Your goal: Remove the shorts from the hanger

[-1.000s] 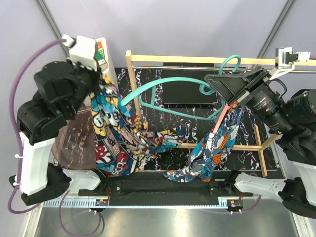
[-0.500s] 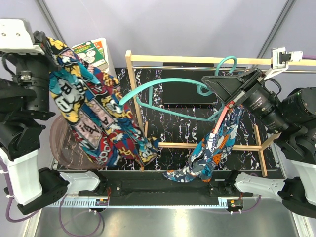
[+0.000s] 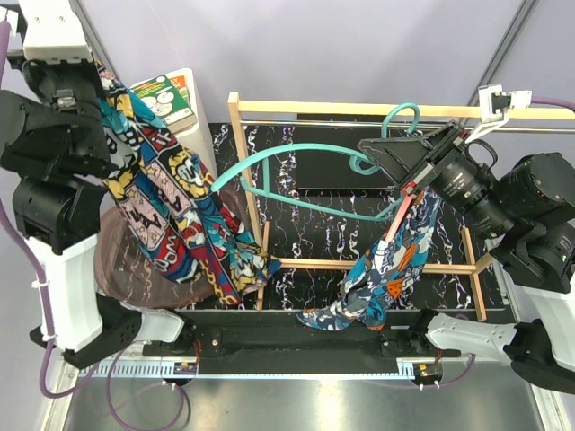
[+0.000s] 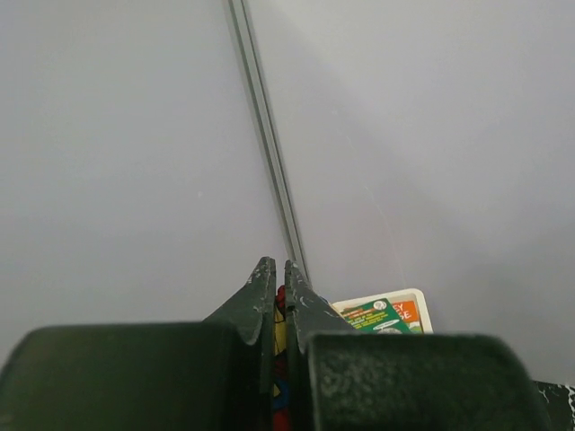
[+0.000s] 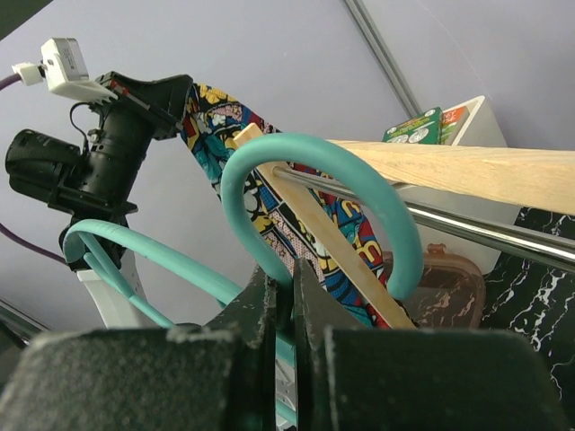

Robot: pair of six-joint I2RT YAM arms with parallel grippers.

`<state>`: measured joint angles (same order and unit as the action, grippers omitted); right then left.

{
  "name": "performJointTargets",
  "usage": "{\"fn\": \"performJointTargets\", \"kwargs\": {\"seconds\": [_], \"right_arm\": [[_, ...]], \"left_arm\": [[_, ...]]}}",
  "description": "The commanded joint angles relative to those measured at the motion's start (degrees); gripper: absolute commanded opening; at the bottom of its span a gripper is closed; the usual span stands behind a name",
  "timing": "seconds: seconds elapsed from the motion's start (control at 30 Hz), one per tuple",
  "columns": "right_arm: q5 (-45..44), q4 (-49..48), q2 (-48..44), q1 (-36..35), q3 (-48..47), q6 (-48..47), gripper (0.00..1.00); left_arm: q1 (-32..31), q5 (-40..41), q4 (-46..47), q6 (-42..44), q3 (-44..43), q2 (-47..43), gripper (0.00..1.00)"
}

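Although lettering shows in several spots, little of it can be read. The box (image 3: 166, 97) down and to the right of the left claw (image 4: 276, 267) carries a green and orange label with white print, too small to make out in either view. The comic shorts (image 3: 171, 206) show fat block letters in yellow and white panels, but the folds break them up before any word forms.

Counted, there are two pairs of shorts, one teal hanger (image 5: 314, 146), one wooden rack (image 3: 359, 109), one box and one brown tub (image 3: 112, 265).

The left claw is raised high. Its fingers are pressed together on a sliver of red, yellow and blue cloth, so it is clamped on the comic shorts. These hang below it in a long drape that slants down to the right. The lower end lies beside the rack's front post, over the black marbled desk (image 3: 314, 229). One teal arm of the hanger reaches the drape, but I cannot tell whether it passes through the cloth.

The right claw (image 5: 283, 269) is closed on the hanger just under its hook. The hook is held free in front of the metal rail (image 5: 467, 229) beneath the rack's top bar. The teal shorts (image 3: 386, 260) hang directly below this claw, their bottom end crumpled on the desk. The claw hides what holds them up.
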<state>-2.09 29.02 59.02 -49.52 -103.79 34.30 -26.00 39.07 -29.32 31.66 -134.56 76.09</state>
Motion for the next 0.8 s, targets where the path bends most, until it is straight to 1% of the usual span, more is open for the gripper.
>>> {"fn": "performJointTargets", "kwargs": {"seconds": [0.0, 0.1, 0.23, 0.27, 0.33, 0.4, 0.5, 0.53, 0.57, 0.6, 0.63, 0.67, 0.7, 0.77], "right_arm": [[-0.5, -1.0, 0.1, -0.1, -1.2, -0.7, 0.00], [-0.7, -0.9, 0.0, -0.1, -1.2, -0.9, 0.00], [-1.2, -0.9, 0.0, -0.1, -1.2, -1.4, 0.00], [-1.2, -0.9, 0.0, -0.1, -1.3, -1.3, 0.00], [-1.3, -0.9, 0.2, -0.1, -1.5, -1.7, 0.00], [-1.3, -0.9, 0.2, -0.1, -1.6, -1.9, 0.00], [-1.4, -0.8, 0.2, -0.1, -1.5, -2.0, 0.00], [-1.5, -0.7, 0.2, -0.1, -1.4, -2.1, 0.00], [-1.5, -0.7, 0.1, -0.1, -1.4, -2.2, 0.00], [-1.7, -0.5, 0.0, -0.1, -1.2, -2.3, 0.00], [-1.6, -0.4, -0.1, 0.0, -1.2, -2.3, 0.00], [-1.8, -0.4, -0.1, -0.1, -1.1, -2.3, 0.00], [-1.9, -0.3, -0.1, -0.1, -1.0, -2.5, 0.00], [-2.0, -0.1, -0.1, -0.1, -1.0, -2.6, 0.00]], "left_arm": [[2.4, -3.3, 9.4, 0.2, -3.8, 0.2, 0.00], [3.1, -2.4, 15.7, 3.0, -4.5, 0.7, 0.00], [4.3, -2.5, 22.3, 7.5, -9.1, 3.0, 0.00], [4.7, -2.9, 24.1, 7.9, -9.1, 3.4, 0.00], [5.3, -4.1, 25.4, 7.7, -7.5, 3.3, 0.00], [6.3, -3.9, 24.0, 6.4, -6.2, 3.3, 0.00], [8.4, -2.9, 20.5, 1.6, -0.5, 2.3, 0.00], [9.1, -2.9, 19.4, -2.3, 1.1, 1.9, 0.00], [10.1, -3.1, 17.0, -4.4, 4.5, 0.9, 0.00], [10.4, -3.0, 15.5, -8.9, 6.3, -0.5, 0.00], [11.1, -3.0, 14.8, -11.2, 10.1, -1.2, 0.00], [11.4, -2.4, 14.3, -13.3, 11.8, -1.9, 0.00], [11.5, -1.7, 13.8, -17.5, 13.3, -2.5, 0.00], [11.8, -0.1, 9.8, -22.1, 14.7, -3.4, 0.00]]}}
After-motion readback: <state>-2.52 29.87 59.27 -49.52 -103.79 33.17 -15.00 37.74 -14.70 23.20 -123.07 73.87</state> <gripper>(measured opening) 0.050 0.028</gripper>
